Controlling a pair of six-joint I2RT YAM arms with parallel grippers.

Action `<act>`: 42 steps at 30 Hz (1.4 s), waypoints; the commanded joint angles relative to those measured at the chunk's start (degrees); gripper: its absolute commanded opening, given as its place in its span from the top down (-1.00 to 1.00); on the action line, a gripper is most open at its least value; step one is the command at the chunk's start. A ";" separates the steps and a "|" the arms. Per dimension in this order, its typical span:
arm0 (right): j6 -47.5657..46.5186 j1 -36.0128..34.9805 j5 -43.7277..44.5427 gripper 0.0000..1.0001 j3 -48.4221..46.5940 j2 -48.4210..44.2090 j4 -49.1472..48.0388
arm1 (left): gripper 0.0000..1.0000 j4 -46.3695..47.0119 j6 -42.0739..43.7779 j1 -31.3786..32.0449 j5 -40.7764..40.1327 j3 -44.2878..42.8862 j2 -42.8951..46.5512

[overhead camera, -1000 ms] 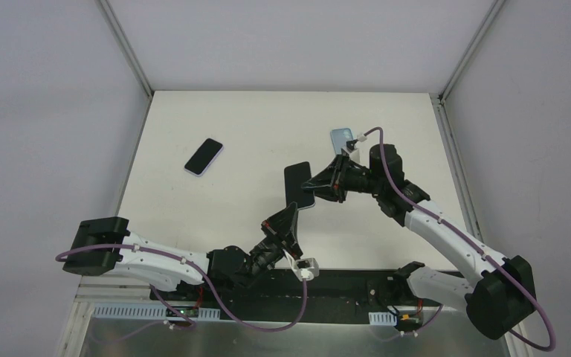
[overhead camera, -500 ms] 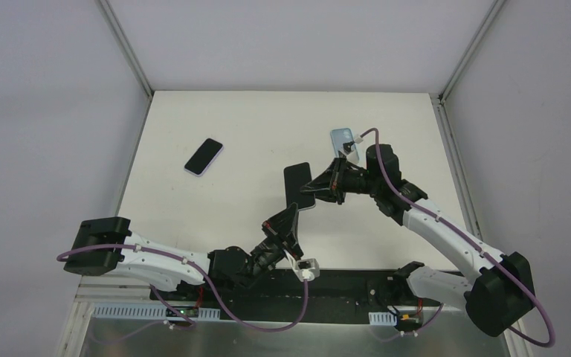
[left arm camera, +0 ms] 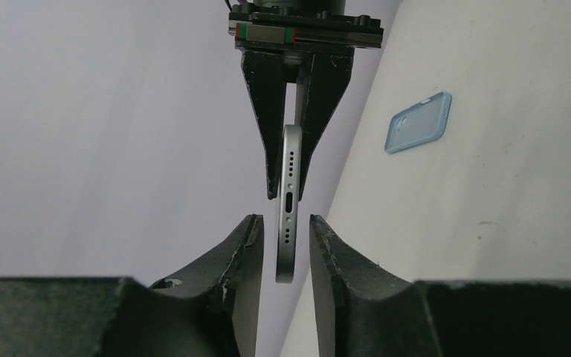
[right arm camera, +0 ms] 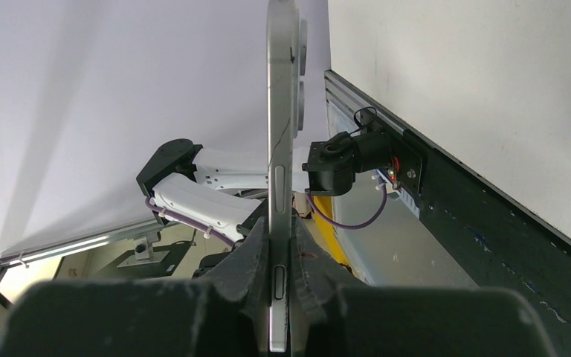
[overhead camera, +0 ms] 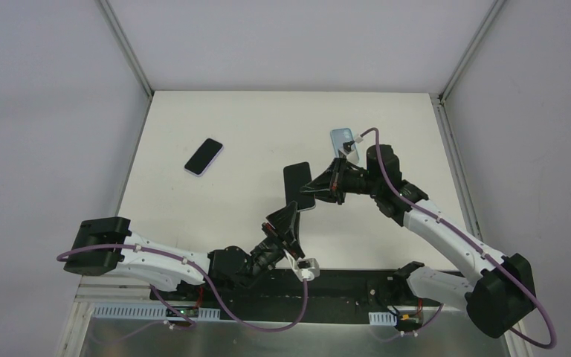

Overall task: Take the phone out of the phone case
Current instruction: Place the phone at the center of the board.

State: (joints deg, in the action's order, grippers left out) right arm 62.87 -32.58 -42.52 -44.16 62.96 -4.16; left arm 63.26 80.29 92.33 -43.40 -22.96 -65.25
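Observation:
The phone point(overhead camera: 298, 186), bare, with a dark screen and a silver edge, is held roughly flat above the table. My right gripper point(overhead camera: 317, 190) is shut on its side, and in the right wrist view the pads press both faces of the phone point(right arm camera: 281, 149). My left gripper point(left arm camera: 282, 221) stands open around the phone's bottom end point(left arm camera: 290, 201), with a thin gap on each side. In the top view the left gripper point(overhead camera: 287, 217) sits just below the phone. The empty light blue phone case point(overhead camera: 340, 137) lies flat on the table behind the right wrist and also shows as the case point(left arm camera: 418, 123) in the left wrist view.
A second phone point(overhead camera: 204, 156) with a pale lilac rim lies flat on the white table point(overhead camera: 230, 126) at the left. Grey walls with metal rails enclose the back and sides. A black strip with the arm bases runs along the near edge.
My left gripper's jaws have parted and let go of the phone's bottom end. The right gripper has tightened on the phone and keeps it in the air.

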 commanded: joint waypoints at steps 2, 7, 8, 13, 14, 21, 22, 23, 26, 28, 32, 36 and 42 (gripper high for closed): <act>-0.32 -0.35 -1.11 1.00 -1.72 -1.96 -4.14 | 0.30 3.89 -0.93 0.83 0.73 -0.43 0.14; 0.13 0.41 -0.90 1.00 -1.72 -2.99 -4.60 | -0.22 3.93 -1.16 0.83 -0.04 -0.15 0.44; 0.45 0.63 -0.83 1.00 -1.65 -3.34 -4.98 | -0.36 3.93 -1.52 0.83 -0.14 0.14 0.66; 2.48 2.21 -0.81 1.00 -1.26 -4.84 -7.16 | -0.48 3.95 -2.61 0.83 -1.13 1.13 1.13; 2.78 2.62 -0.93 1.00 -1.35 -5.19 -7.13 | -0.49 3.97 -2.95 0.83 -1.39 1.23 1.22; 2.69 6.45 0.38 1.00 -1.76 -10.13 -5.67 | -0.71 3.97 -7.32 0.83 -3.33 2.14 1.70; 1.13 6.55 1.57 1.00 -1.95 -11.45 -4.17 | -0.72 4.02 -8.13 0.83 -3.70 2.26 1.77; -1.10 6.48 3.01 1.00 -2.35 -12.80 -1.40 | -0.73 3.98 -9.11 0.83 -4.05 2.26 1.79; -9.15 6.23 8.76 1.00 -3.39 -18.21 7.43 | -0.77 3.91 -12.87 0.83 -4.60 2.17 1.87; -12.67 5.96 11.92 1.00 -3.56 -21.40 11.20 | -0.80 3.89 -15.78 0.79 -4.88 2.05 1.85; -19.56 4.45 15.93 1.00 -2.37 -26.59 15.59 | -0.89 3.80 -23.47 0.67 -6.32 1.80 3.15; -23.07 3.14 17.40 1.00 -0.11 -30.20 16.41 | -0.98 -1.00 -36.61 -1.55 -7.02 1.60 8.16; -25.00 2.28 18.05 1.00 2.00 -31.77 15.69 | -0.98 -30.79 -70.62 -14.81 6.49 -2.99 19.13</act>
State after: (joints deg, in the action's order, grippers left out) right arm 41.19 -29.69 -25.89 -42.37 31.86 14.06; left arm 50.11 36.67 84.97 -45.87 -21.76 -51.72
